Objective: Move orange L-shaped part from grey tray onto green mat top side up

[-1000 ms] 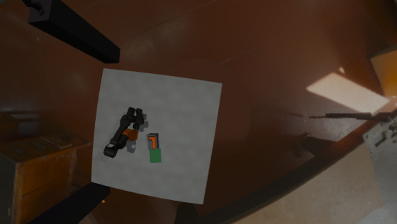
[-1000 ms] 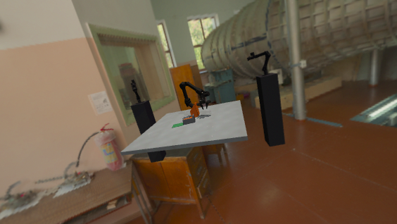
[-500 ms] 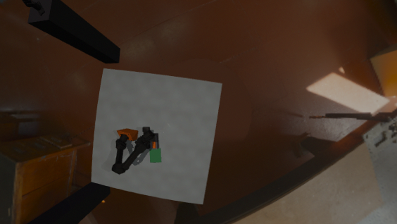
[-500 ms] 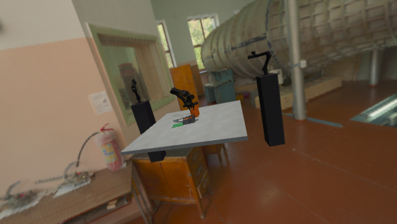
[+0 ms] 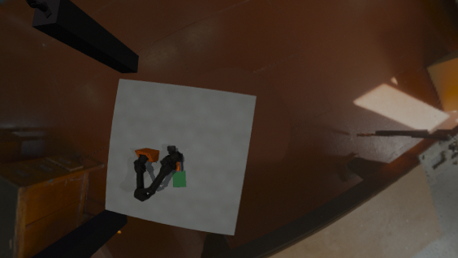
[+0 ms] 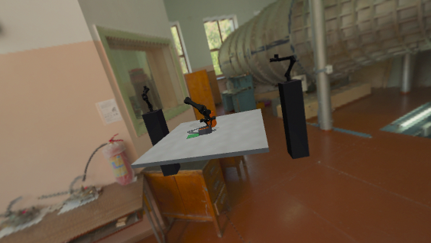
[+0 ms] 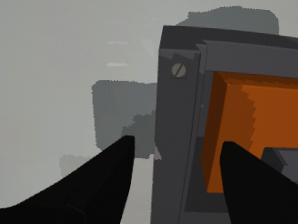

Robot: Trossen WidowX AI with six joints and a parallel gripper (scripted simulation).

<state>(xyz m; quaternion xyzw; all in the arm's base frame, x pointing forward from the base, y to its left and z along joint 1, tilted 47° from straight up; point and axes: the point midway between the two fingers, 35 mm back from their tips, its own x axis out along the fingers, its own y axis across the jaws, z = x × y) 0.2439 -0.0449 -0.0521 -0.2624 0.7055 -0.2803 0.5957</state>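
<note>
The grey tray [image 7: 172,110] [image 6: 205,131] [image 5: 182,165] lies on the table, with its near end hidden in the wrist view. The orange part [image 7: 270,110] [image 5: 178,166] lies in its pocket. Its left side face shows beside a gap to the pocket wall. Whether the part is tipped is not clear. The green mat [image 5: 179,179] [image 6: 192,136] lies beside the tray and is bare. My gripper [image 7: 178,148] is partly open with nothing between its fingertips. It is above the tray's edge, one finger left of the rim and the other in front of the orange part.
The arm's orange base block [image 5: 150,155] [image 6: 213,122] stands on the pale table [image 5: 211,122] [image 6: 237,137] near the tray. Black pillars [image 6: 294,118] [image 5: 87,38] stand off the table's edges. A slotted screw head [image 7: 178,70] is in the tray's corner.
</note>
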